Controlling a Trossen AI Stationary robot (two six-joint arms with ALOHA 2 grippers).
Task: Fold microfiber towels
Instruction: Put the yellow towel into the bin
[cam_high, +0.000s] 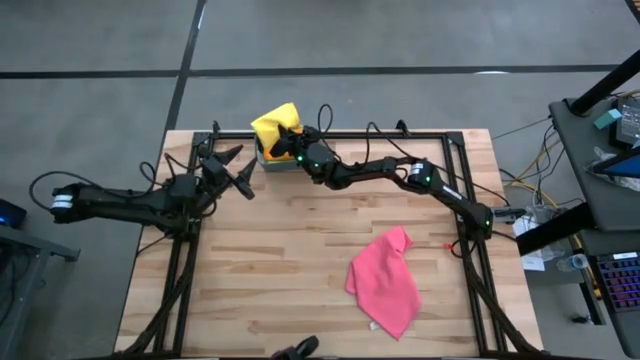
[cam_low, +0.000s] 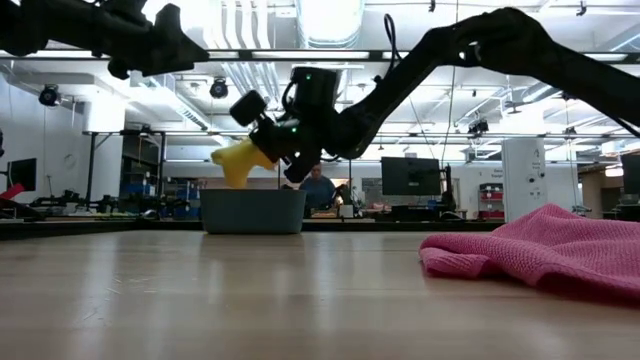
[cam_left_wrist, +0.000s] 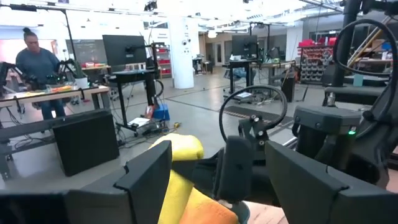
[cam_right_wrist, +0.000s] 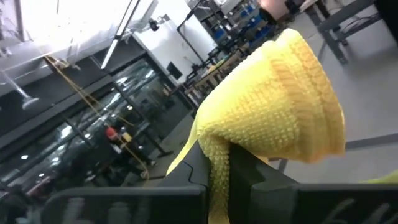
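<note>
My right gripper (cam_high: 292, 143) is over the teal bin (cam_low: 253, 211) at the table's far edge, shut on a yellow towel (cam_high: 277, 124) that it holds above the bin. The yellow towel also shows in the low view (cam_low: 238, 162). An orange towel (cam_left_wrist: 205, 211) lies under the yellow one in the left wrist view. A pink towel (cam_high: 385, 280) lies crumpled on the table at the near right. My left gripper (cam_high: 238, 170) is open and empty, left of the bin and above the table. The other towels are in view. My right gripper pinches a bunched part of the yellow towel (cam_right_wrist: 214, 158) between its two fingers. It comes at it from the table's right side. The cloth bulges out past the fingertips (cam_right_wrist: 292, 99) and hangs just above the bin's rim; whether its lower end touches anything, I cannot tell.
A black frame (cam_high: 470, 200) runs around the work area on the wooden table. The pink towel also shows at the right of the low view (cam_low: 540, 250). Bare wood (cam_high: 270, 260) lies between the pink towel and the left arm. A person (cam_left_wrist: 37, 68) is in the room beyond.
</note>
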